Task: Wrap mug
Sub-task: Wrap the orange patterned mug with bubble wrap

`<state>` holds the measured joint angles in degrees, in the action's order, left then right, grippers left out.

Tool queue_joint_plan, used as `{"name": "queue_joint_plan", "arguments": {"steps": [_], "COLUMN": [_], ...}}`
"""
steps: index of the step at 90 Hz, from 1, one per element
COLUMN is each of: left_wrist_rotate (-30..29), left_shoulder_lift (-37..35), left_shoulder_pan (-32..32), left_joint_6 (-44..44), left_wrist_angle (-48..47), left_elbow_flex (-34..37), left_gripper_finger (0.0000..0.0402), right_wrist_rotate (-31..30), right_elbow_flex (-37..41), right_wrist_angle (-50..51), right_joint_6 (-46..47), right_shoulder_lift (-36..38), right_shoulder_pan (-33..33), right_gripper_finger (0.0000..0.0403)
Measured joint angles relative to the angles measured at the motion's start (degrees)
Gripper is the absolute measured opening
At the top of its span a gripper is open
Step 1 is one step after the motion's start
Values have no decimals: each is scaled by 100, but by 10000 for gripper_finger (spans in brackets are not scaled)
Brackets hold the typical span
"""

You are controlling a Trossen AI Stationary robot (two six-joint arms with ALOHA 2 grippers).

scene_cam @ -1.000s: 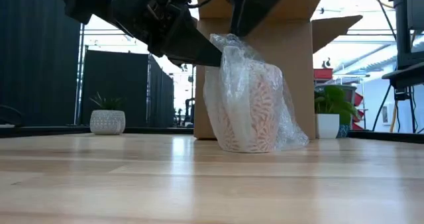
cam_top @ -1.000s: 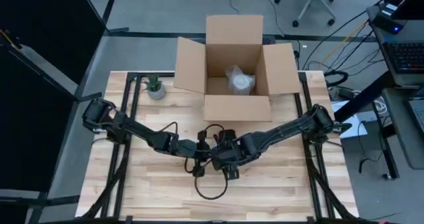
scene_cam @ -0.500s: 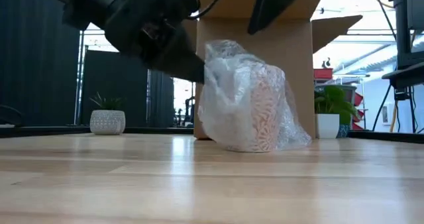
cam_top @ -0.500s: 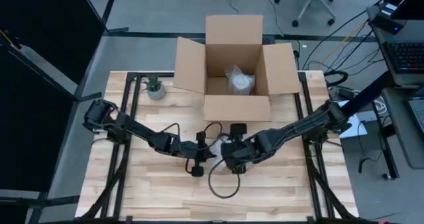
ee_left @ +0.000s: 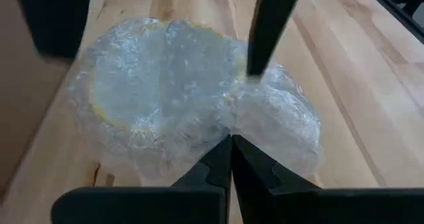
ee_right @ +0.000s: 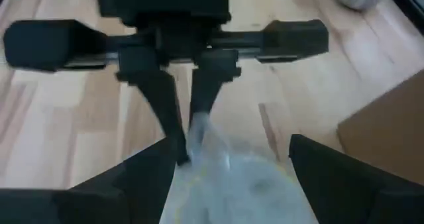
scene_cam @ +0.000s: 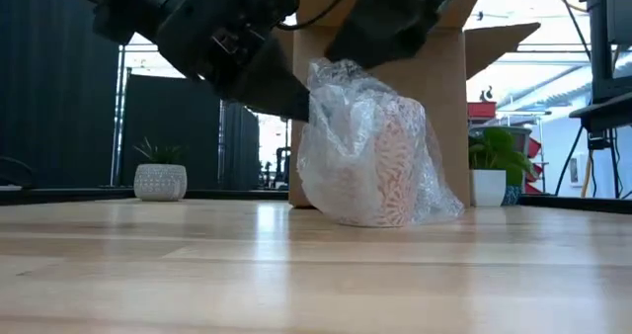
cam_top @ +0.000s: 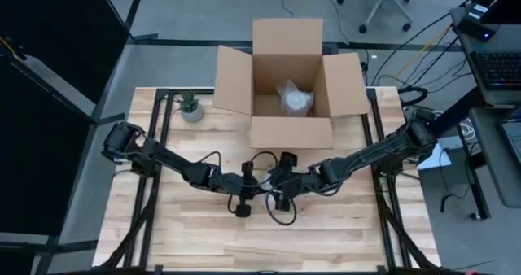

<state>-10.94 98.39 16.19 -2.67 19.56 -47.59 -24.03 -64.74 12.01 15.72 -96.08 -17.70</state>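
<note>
Left gripper (ee_left: 230, 144): both dark fingers pressed together, pinching a fold of the clear crinkled bubble wrap (scene_cam: 341, 141) at the bundle's side. The wrap encloses a cream-and-orange patterned ceramic mug (scene_cam: 395, 161), which sits on the pale wooden table (scene_cam: 296, 275) directly in front of the fingertips; the mug looks upright with its long axis vertical, the rim showing as a yellowish ring through the film in the left wrist view.

Right gripper (ee_right: 228, 151): fingers spread wide, hovering over the bundle's top from the opposite side, facing the left gripper.

Beyond both grippers: an open brown cardboard box (cam_top: 289, 84) holding another plastic-wrapped item (cam_top: 295, 98). Small potted plant (cam_top: 190, 106) off towards the left arm's side.
</note>
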Motion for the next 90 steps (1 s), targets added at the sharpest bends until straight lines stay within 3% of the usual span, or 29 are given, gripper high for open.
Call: {"name": "queue_joint_plan", "arguments": {"steps": [21, 54, 70, 90], "left_wrist_rotate": [0, -162, -170, 264], "left_shoulder_lift": [-213, -1392, -839, 171], "left_shoulder_pan": [0, -79, -320, -467], "left_joint_6": [1, 43, 34, -2], "left_wrist_angle": [-87, -631, -185, 962], "left_elbow_flex": [-9, -24, -22, -24], "left_gripper_finger": [0, 0, 0, 0], "right_wrist_rotate": [-25, -173, -182, -146], "right_elbow_flex": [157, 165, 169, 177], "right_wrist_angle": [617, 873, 857, 875], "right_joint_6": [464, 569, 549, 523], "right_shoulder_lift": [-15, -35, -43, -46], "right_shoulder_pan": [240, 273, 274, 269], "right_gripper_finger": [279, 279, 279, 279]}}
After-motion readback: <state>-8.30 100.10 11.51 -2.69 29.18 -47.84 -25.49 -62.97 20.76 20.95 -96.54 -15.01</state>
